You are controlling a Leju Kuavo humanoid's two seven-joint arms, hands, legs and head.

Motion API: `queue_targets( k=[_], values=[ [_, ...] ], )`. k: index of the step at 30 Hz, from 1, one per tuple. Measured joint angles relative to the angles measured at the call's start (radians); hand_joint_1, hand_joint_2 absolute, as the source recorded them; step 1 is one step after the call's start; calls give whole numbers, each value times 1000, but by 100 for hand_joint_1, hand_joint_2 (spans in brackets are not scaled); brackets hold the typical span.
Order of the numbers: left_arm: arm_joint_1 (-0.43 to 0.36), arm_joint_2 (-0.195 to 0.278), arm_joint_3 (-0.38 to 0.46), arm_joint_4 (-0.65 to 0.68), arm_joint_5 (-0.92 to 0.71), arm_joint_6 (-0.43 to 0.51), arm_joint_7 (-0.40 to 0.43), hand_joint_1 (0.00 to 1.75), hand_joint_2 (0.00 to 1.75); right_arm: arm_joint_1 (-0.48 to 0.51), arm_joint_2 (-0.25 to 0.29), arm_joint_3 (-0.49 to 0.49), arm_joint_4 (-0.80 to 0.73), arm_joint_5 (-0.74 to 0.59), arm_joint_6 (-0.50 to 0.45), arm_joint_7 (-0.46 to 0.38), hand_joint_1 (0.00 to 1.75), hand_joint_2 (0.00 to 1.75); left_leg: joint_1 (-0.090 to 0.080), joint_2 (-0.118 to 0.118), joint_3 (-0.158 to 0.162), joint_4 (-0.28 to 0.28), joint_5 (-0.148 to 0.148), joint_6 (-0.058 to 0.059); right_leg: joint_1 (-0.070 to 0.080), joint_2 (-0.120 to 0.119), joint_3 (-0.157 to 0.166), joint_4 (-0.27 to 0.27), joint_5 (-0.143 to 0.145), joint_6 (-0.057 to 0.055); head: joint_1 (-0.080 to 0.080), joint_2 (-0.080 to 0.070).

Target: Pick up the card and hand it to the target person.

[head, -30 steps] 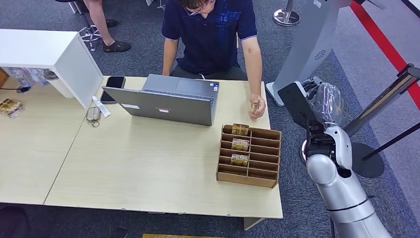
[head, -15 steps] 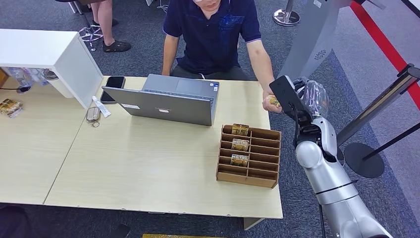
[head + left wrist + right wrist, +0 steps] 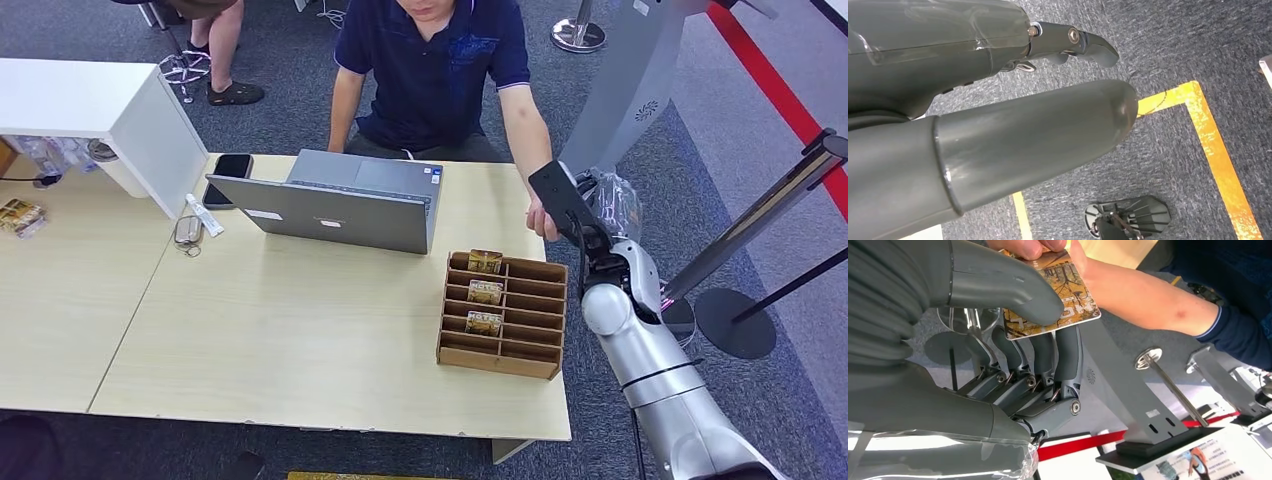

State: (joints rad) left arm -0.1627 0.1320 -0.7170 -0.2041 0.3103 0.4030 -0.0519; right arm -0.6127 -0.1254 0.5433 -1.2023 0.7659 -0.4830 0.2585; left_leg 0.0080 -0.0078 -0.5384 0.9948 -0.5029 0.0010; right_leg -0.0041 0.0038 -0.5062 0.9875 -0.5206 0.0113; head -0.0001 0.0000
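My right hand (image 3: 1013, 335), grey with dark fingers, has the brown-and-gold printed plastic card (image 3: 1058, 300) between thumb and fingers (image 3: 1068, 352); in the right wrist view the card sits in the upper centre of the frame, and the person's hand (image 3: 1033, 247) grips its far edge from the top. In the head view my right hand (image 3: 600, 215) is raised at right of centre, beyond the far right corner of the pale wooden table (image 3: 300, 340), meeting the hand (image 3: 543, 218) of the person in the dark blue polo shirt (image 3: 430, 70). The wooden slotted card rack (image 3: 503, 314) lies lower centre-right, other cards in its slots. My left hand (image 3: 998, 115) hangs over dark carpet, holding nothing; its fingers are open. I judge the step to be the handover itself: next I should close my fingers on the card, which the person is handing to me.
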Motion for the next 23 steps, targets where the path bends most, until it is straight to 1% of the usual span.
queue_targets(
  k=[2, 3, 11, 15, 17, 23],
  values=[
    [0, 0, -2, 0, 0, 0, 0, 0, 0, 0, 2, 4, 8, 0, 0, 0, 11, 175, 0, 0, 0, 0, 0, 0, 0, 0, 0, 0, 0, 0, 0, 0],
    [0, 0, -4, 0, 0, 0, 0, 0, 0, 0, 3, 6, 11, -1, 0, 0, 1, 175, 0, 0, 0, 0, 0, 0, 0, 0, 0, 0, 0, 0, 0, 0],
    [0, 0, -11, 0, 0, -1, 0, 0, 0, 0, 10, 14, 35, -2, 1, -6, 0, 175, 0, 0, 0, 0, 0, 0, 0, 0, 0, 0, 0, 0, 0, 0],
    [1, 0, -11, 0, 1, 0, 0, 0, 0, 1, 12, 20, 37, -27, -5, -9, 0, 175, 0, 0, 0, 0, 0, 0, 0, 0, 0, 0, 0, 0, 0, 0],
    [2, 0, -11, 0, 2, 1, -2, 0, 0, 6, 13, 23, 34, -59, -19, -22, 0, 175, 0, 0, 0, 0, 0, 0, 0, 0, 0, 0, 0, 0, 0, 0],
    [9, 0, -11, 0, 9, 2, -9, 0, 0, 54, 21, 24, -12, -214, -88, -103, 0, 175, 0, 0, 0, 0, 0, 0, 0, 0, 0, 0, 0, 0, 0, 0]
  ],
)
